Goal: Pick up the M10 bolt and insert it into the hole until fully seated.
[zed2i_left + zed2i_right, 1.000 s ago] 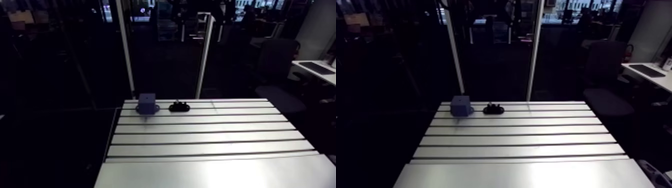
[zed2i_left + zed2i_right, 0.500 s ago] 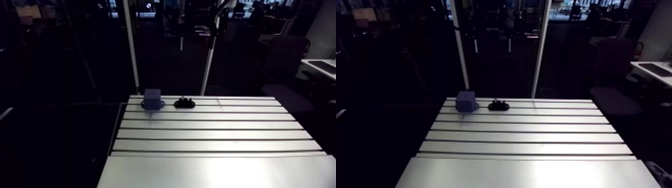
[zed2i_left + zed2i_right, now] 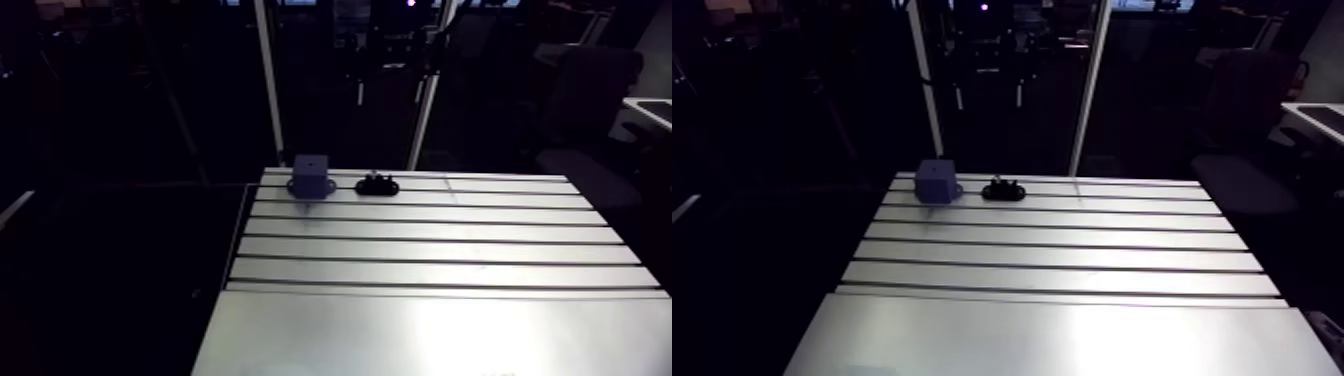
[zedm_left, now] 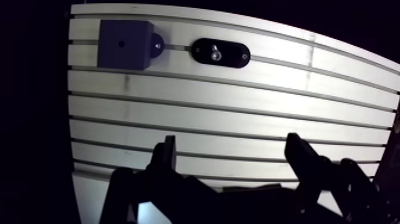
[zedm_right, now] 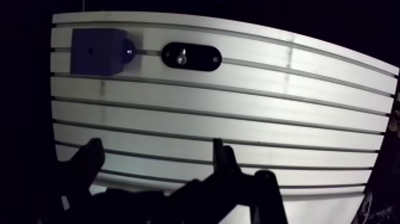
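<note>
Gripper: in the wrist view the gripper (image 4: 232, 143) is released, its two fingers (image 4: 168, 156) spread wide with only bare table under the gap.
Surface: a slotted aluminium table (image 4: 238, 113), its dark slots running crosswise ahead of the fingers; the plain strip nearest the gripper shines brightest.
Bolt: the bolt (image 4: 215, 54) lies well ahead of the gripper, roughly in line with the gap between the fingers, showing as a small bright metal spot in the middle of a black oval holder (image 4: 221, 53).
Block: a blue block (image 4: 122, 43) sits just beside the holder, at the same far row of the table, with a small hole (image 4: 121, 43) in its top face.
Wrist view only: the fingers and the hole seen from above.
Arm view only: the block (image 3: 311, 175) stands taller than the low holder (image 3: 377, 185).
</note>
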Robot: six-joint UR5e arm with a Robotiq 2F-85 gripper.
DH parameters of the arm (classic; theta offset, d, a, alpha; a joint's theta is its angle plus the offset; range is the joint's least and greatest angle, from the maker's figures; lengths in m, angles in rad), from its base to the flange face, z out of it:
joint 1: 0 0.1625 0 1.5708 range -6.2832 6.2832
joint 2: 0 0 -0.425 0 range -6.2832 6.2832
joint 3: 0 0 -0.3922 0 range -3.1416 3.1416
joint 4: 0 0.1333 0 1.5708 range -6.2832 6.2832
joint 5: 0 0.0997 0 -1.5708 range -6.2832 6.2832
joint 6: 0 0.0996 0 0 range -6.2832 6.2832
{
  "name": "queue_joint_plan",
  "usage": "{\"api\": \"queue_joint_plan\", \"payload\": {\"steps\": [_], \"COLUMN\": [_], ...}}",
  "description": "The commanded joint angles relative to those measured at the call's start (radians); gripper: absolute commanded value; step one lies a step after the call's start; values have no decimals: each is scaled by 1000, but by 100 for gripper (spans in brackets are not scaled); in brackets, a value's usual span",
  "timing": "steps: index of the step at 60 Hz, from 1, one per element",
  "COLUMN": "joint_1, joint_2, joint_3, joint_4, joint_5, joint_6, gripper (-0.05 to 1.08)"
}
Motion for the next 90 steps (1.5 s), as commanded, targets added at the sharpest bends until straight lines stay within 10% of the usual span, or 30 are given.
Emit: {"api": "queue_joint_plan", "payload": {"steps": [1, 38, 90], "joint_1": [-4, -27, -21], "joint_2": [21, 84, 202], "joint_3": [56, 163, 159], "joint_4": [-129, -386, -430], "joint_5": [0, 8, 13], "joint_6": [5, 56, 80], "gripper": [0, 0, 8]}}
